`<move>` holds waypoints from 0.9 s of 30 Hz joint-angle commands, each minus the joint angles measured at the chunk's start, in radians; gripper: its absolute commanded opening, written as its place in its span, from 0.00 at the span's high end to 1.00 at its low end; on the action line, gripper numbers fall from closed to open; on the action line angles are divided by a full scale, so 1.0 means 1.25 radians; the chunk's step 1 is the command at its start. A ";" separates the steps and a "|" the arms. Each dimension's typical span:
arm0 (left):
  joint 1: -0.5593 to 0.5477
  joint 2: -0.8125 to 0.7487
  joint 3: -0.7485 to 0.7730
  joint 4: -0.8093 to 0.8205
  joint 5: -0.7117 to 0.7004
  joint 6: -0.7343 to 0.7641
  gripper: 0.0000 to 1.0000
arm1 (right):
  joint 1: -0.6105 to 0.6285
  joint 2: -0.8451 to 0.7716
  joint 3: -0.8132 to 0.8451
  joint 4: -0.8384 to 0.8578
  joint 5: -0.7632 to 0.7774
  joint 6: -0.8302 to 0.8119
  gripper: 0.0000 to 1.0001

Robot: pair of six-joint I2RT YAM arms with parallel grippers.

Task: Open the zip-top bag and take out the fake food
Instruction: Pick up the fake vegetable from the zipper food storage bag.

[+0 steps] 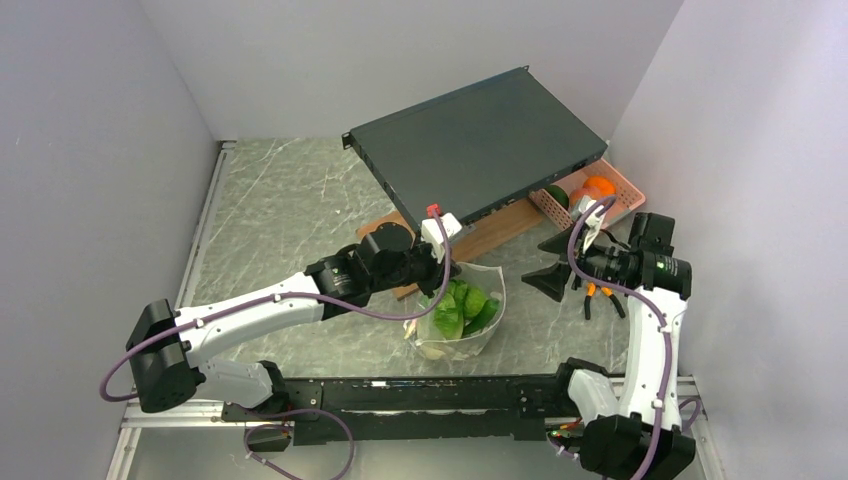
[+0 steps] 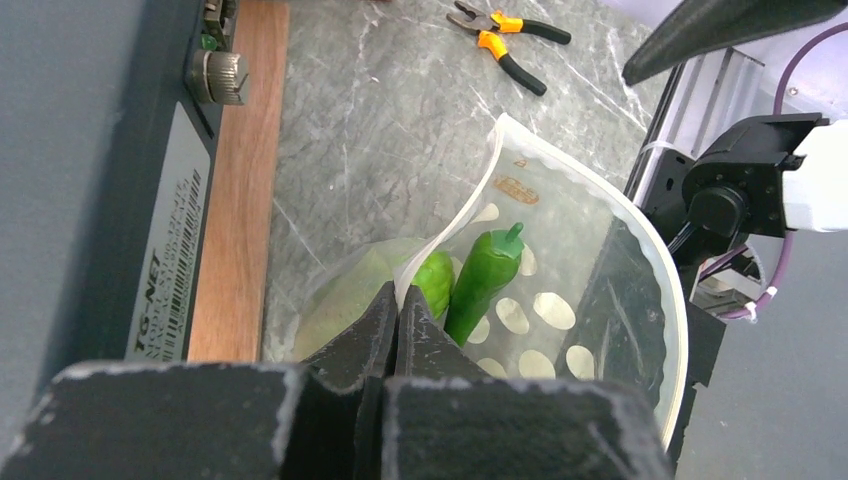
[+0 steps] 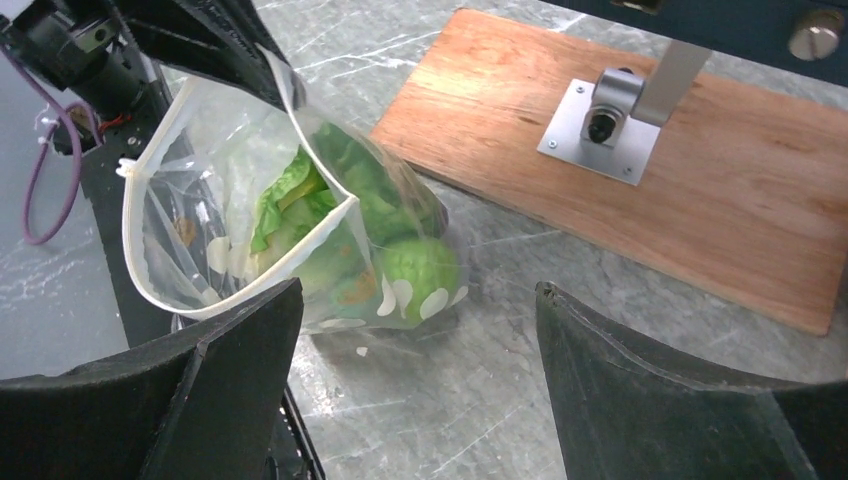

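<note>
The clear zip-top bag (image 1: 462, 318) hangs mouth-open, lifted by my left gripper (image 1: 437, 285). That gripper (image 2: 397, 292) is shut on the bag's white rim (image 2: 470, 200). Green fake food lies inside the bag: a long pepper (image 2: 483, 280), a round piece (image 3: 420, 270) and leafy lettuce (image 3: 290, 195). My right gripper (image 1: 550, 263) stands open and empty to the right of the bag. In the right wrist view its fingers (image 3: 418, 290) frame the bag's lower corner without touching it.
A wooden board (image 3: 650, 200) lies behind the bag under a dark flat equipment case (image 1: 480, 150). A pink lattice basket (image 1: 625, 195) at the back right holds orange and green toy pieces. Orange-handled pliers (image 2: 510, 35) lie under the right arm.
</note>
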 commanded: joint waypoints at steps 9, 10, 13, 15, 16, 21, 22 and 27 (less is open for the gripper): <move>-0.030 0.047 0.056 -0.005 0.068 -0.025 1.00 | 0.166 -0.080 0.065 0.020 0.019 -0.015 0.15; -0.032 0.052 0.059 -0.005 0.070 -0.026 1.00 | 0.179 -0.085 0.066 0.030 0.023 -0.002 0.16; -0.034 0.064 0.069 -0.007 0.075 -0.030 1.00 | 0.235 -0.098 0.059 0.050 0.041 0.019 0.24; -0.036 0.072 0.073 -0.006 0.079 -0.031 1.00 | 0.260 -0.100 0.048 0.061 0.065 0.023 0.30; -0.036 0.077 0.077 -0.006 0.081 -0.031 1.00 | 0.289 -0.099 0.046 0.061 0.080 0.014 0.32; -0.041 0.100 0.093 -0.009 0.088 -0.032 1.00 | 0.367 -0.082 0.038 0.047 0.129 -0.032 0.42; -0.042 0.103 0.097 -0.010 0.088 -0.033 1.00 | 0.383 -0.078 0.036 0.042 0.138 -0.044 0.43; -0.047 0.110 0.098 -0.011 0.084 -0.040 1.00 | 0.460 -0.067 0.023 0.031 0.190 -0.083 0.51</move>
